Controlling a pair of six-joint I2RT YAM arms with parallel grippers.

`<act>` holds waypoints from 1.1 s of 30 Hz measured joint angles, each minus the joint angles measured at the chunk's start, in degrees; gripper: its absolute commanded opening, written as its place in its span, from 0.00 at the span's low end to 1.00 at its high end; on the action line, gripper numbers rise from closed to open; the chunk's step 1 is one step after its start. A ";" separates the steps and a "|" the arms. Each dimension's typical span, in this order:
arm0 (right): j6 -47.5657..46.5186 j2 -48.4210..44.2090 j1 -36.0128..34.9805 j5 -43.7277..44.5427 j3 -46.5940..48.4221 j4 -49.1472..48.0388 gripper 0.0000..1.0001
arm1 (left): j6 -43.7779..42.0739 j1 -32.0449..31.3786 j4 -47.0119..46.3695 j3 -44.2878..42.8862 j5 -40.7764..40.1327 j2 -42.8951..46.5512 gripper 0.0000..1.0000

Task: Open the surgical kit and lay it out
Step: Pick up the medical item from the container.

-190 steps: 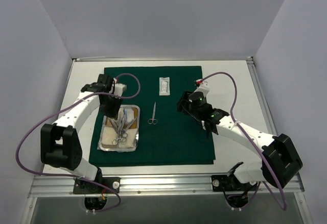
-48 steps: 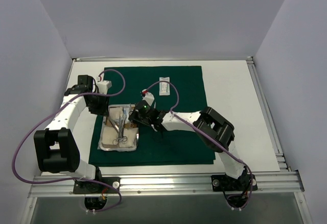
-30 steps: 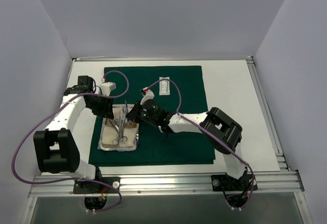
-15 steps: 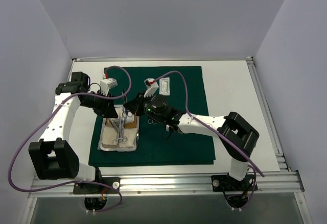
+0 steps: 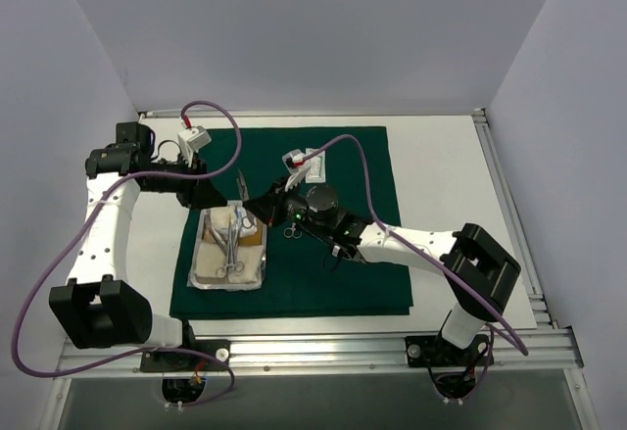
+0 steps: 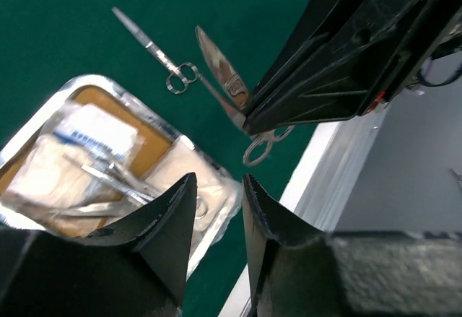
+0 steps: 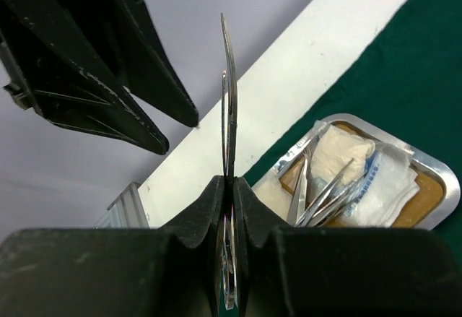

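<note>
The right arm is stretched from its base at the near right edge leftward across the dark green cloth (image 5: pixel 343 273). The right gripper (image 7: pixel 227 183) is clamped on a ring-handled steel instrument (image 7: pixel 228 93), which is held off the cloth with its tip pointed upward, just beside the steel tray (image 5: pixel 263 254). In the tray, forceps (image 7: pixel 317 190) and white gauze packets (image 7: pixel 339 147) are laid on a tan liner (image 6: pixel 108 104). The left arm is raised along the left edge and bent back inward; the left gripper (image 6: pixel 219 180) is held above the tray's far end, its fingers parted narrowly around nothing. A pair of scissors (image 6: pixel 155 46) is laid on the cloth to the right of the tray. A white packet (image 5: pixel 318 164) is seen farthest back.
</note>
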State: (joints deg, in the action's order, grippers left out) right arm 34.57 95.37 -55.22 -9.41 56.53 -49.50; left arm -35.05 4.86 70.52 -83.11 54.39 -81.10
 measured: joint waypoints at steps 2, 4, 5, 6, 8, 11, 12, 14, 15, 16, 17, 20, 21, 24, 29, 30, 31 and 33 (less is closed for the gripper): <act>-1.11 -0.66 -0.07 -1.09 0.00 -0.68 0.00 | -0.28 -0.04 0.37 -0.20 2.82 0.11 0.44; -2.01 -1.33 -0.15 -2.05 0.00 -1.22 0.00 | -0.31 -0.22 0.66 -0.20 4.59 0.11 0.45; -2.32 -1.57 -0.26 -2.45 0.00 -1.64 0.00 | -0.33 -0.28 0.72 -0.20 5.16 0.11 0.45; -2.62 -1.77 -0.33 -2.95 0.02 -2.01 0.00 | -0.33 -0.39 0.85 -0.20 5.75 0.11 0.45; -3.15 -1.97 -0.37 -3.89 0.02 -2.84 0.00 | -0.28 -0.68 0.98 -0.20 6.71 0.11 0.45; -3.37 -1.97 -0.37 -4.98 0.02 -3.34 0.00 | -0.35 -0.90 1.14 -0.20 8.20 0.11 0.45; -3.39 -1.97 -0.37 -5.29 0.02 -3.48 0.00 | -0.42 -0.94 1.27 -0.20 8.90 0.11 0.45; -3.37 -1.97 -0.39 -5.81 0.02 -3.74 0.00 | -0.72 -0.96 1.62 -0.24 9.99 0.13 0.44; -3.37 -1.97 -0.42 -6.10 0.02 -3.87 0.00 | -0.79 -0.96 1.75 -0.28 10.51 0.13 0.44; -3.37 -1.97 -0.42 -6.29 0.02 -3.96 0.00 | -0.81 -0.98 1.77 -0.28 10.91 0.11 0.44; -3.37 -1.97 -0.42 -6.54 0.02 -4.07 0.00 | -0.79 -1.01 1.77 -0.28 11.21 0.13 0.44; -3.37 -1.97 -0.44 -7.10 0.02 -4.26 0.00 | 0.24 -1.14 1.29 -0.28 11.72 0.13 0.42; -3.34 -1.97 -0.46 -7.32 0.02 -4.33 0.00 | 0.79 -1.18 0.87 -0.28 11.72 0.11 0.40; -3.34 -1.97 -0.70 -7.67 0.04 -4.35 0.00 | 2.19 -1.27 -0.39 -0.28 11.76 0.13 0.34; -3.34 -1.97 -0.72 -7.89 0.04 -4.37 0.00 | 4.02 -1.46 -1.25 -0.28 12.13 0.13 0.25; -3.32 -1.97 -0.72 -7.91 0.04 -4.39 0.00 | 4.28 -1.51 -1.27 -0.28 12.22 0.13 0.24; -3.32 -1.97 -0.72 -7.91 0.04 -4.39 0.00 | 4.37 -1.53 -1.27 -0.28 12.37 0.13 0.19; -3.30 -1.95 -0.72 -7.91 0.04 -4.48 0.00 | 4.48 -1.55 -1.22 -0.28 12.76 0.17 0.11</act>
State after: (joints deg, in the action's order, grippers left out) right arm 31.27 93.43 -55.94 -17.32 56.58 -53.98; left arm -30.57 3.31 69.30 -83.40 67.16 -80.93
